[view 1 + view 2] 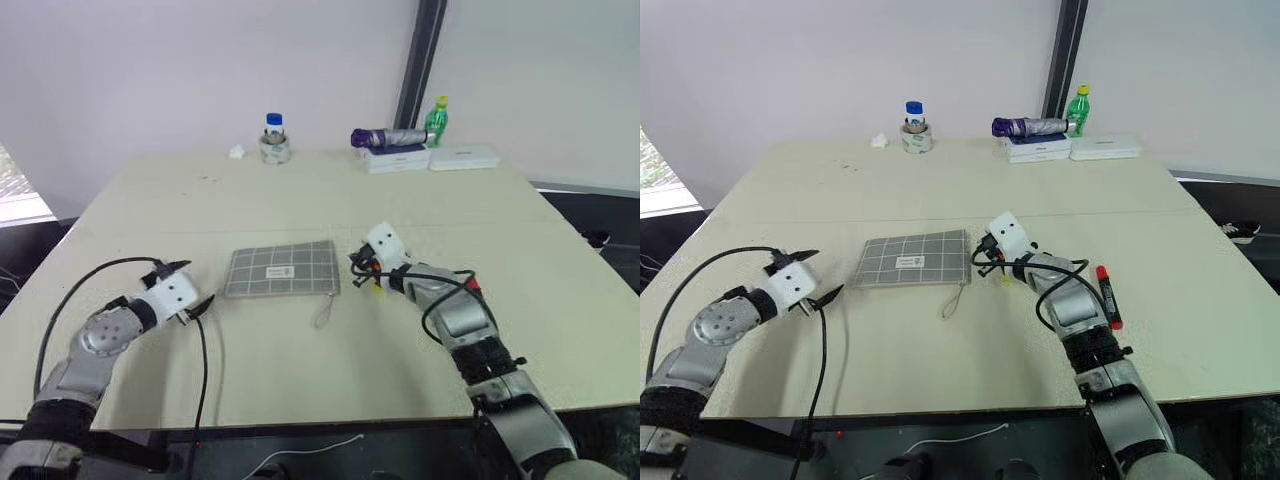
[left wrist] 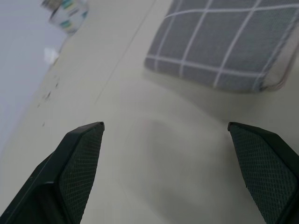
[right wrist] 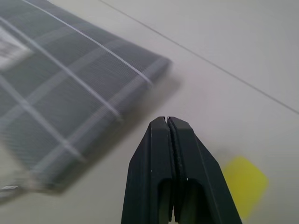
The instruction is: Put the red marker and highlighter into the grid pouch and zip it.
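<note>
The grid pouch (image 1: pixel 282 270) lies flat in the middle of the table, grey with white lines, its cord pull loop (image 1: pixel 325 315) trailing off the near right corner. My right gripper (image 3: pixel 167 122) is shut with nothing in it, just right of the pouch's (image 3: pixel 70 102) right edge. The yellow highlighter (image 3: pixel 243 184) lies on the table beside that gripper (image 1: pixel 356 262), partly hidden under the wrist. The red marker (image 1: pixel 1107 295) lies on the table further right, past the right forearm. My left gripper (image 2: pixel 166 140) is open and empty, left of the pouch (image 2: pixel 224 46), clear of it.
At the table's far edge stand a blue-capped bottle in a tape roll (image 1: pixel 275 140), a folded purple umbrella (image 1: pixel 390 137), a green bottle (image 1: pixel 436 120) and flat white boxes (image 1: pixel 462 157). A black cable hangs from each arm. The table's front edge runs close below both arms.
</note>
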